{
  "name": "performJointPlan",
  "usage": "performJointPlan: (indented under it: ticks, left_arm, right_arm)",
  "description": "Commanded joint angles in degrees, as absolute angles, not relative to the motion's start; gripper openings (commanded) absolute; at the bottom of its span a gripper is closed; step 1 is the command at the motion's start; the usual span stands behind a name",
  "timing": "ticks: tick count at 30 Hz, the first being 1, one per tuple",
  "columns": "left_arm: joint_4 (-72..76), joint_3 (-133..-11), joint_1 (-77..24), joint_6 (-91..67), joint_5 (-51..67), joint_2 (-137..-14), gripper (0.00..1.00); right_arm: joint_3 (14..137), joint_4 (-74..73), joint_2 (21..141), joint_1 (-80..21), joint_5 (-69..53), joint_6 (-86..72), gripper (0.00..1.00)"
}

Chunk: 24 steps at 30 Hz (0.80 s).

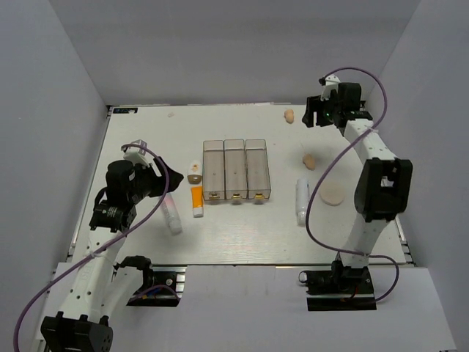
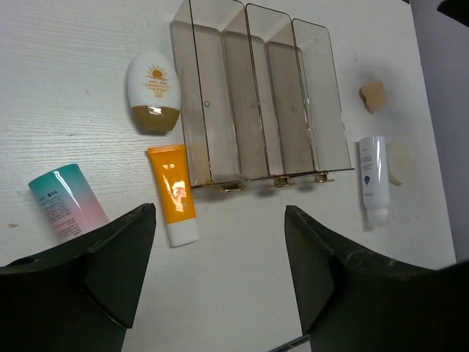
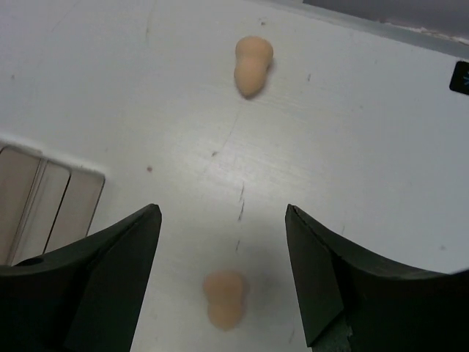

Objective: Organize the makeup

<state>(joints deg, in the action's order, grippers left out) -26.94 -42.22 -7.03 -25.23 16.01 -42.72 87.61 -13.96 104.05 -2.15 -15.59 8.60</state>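
L grip (image 2: 220, 264): spread, empty, near gradient tube (image 2: 64, 202).
Tubes: 3, w/ orange tube (image 2: 174, 192) left of clear box (image 2: 183, 88), white tube (image 2: 372, 178) right of it; long axes near-far, orange cap nearward.
L wrist + top: sun-logo oval bottle (image 2: 152, 92).
L wrist + top: 1 puff (image 1: 332, 196).
Sponges: 2, far sponge (image 3: 253, 64), near sponge (image 3: 226, 297).
R grip (image 3: 220, 257): spread, empty.
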Motion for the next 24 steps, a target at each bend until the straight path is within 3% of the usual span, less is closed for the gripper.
performJointPlan:
  ticks: [1, 14, 24]
  left_arm:
    - [-26.1, -46.2, -7.0, -28.7, 16.1, -45.0, 0.81]
    - [-22.1, -44.3, -7.0, -38.1, 10.6, -46.4, 0.82]
    - [-21.0, -45.1, -7.6, -39.7, 9.1, -49.8, 0.82]
  right_arm:
    - [97.1, -9.7, 112.0, -2.9, -15.4, 1.5, 0.75]
    - [127.4, -9.7, 140.2, -5.1, -13.1, -4.7, 0.74]
    - [128.3, -8.3, 144.1, -7.1, -7.9, -2.4, 0.71]
